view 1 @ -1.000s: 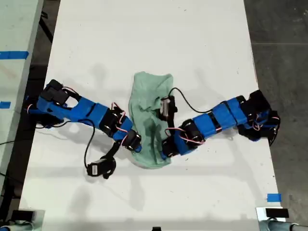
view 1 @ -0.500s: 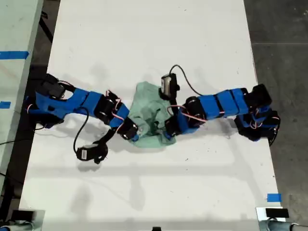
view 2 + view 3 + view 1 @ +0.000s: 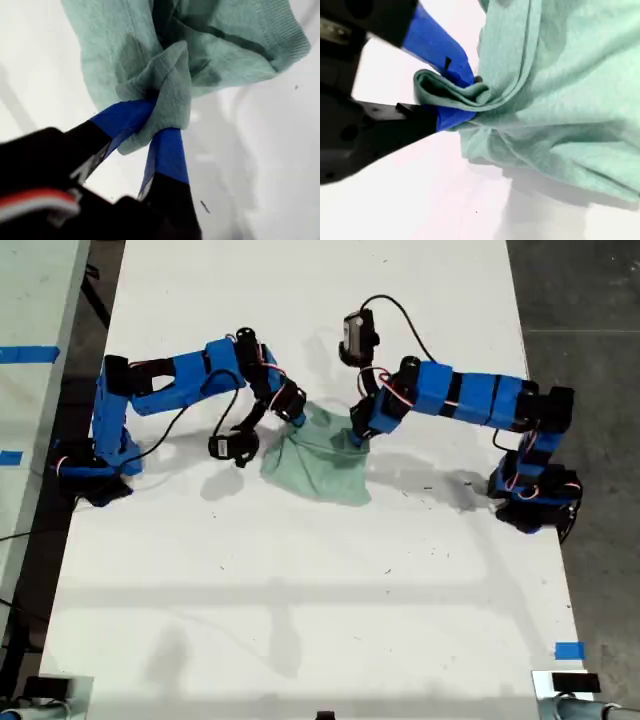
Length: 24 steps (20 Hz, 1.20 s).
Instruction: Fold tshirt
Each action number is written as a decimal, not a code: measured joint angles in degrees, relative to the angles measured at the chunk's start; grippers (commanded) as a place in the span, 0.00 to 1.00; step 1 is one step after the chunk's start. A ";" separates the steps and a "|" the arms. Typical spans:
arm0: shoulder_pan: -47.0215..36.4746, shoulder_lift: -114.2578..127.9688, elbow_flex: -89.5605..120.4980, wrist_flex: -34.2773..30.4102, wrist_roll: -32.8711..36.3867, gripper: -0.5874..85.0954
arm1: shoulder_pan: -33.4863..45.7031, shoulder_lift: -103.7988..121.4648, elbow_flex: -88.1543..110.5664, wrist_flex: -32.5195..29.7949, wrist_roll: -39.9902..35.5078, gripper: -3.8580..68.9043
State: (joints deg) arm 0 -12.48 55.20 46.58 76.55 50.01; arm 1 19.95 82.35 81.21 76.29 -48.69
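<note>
- Your first gripper [image 3: 152, 125] and second gripper [image 3: 455, 100] each pinch a bunched edge of the tshirt [image 3: 325, 460].
- It lies folded over near table [image 3: 300, 620] centre, toward twelve o'clock.
- A compact fold shows now; it is almost finished.

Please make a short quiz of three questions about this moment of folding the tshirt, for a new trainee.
1. True or false: both grippers are shut on the tshirt.
2. Which surface lies under the cloth? A) white table B) grey floor C) blue mat
3. Fill in: in the exterior view the tshirt is ____ (spread flat / folded over).

Key:
1. True. My first gripper pinches a fold, and my second gripper clamps another bunch of cloth.
2. A, the white table.
3. Folded over; it lies on the table between the two arms.
</note>
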 measured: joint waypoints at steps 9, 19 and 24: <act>-8.44 -7.47 -2.55 2.20 -2.11 0.28 | 8.09 -7.21 6.94 -5.63 -0.35 0.50; -3.69 33.75 28.04 8.09 -13.62 0.07 | 4.31 33.93 18.81 9.49 14.41 0.33; 7.03 73.56 77.08 -13.36 -30.15 0.01 | -8.26 60.56 47.72 -0.53 32.87 0.23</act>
State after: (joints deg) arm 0 -5.45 128.76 123.66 63.19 19.86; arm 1 11.69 142.91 128.94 75.76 -15.82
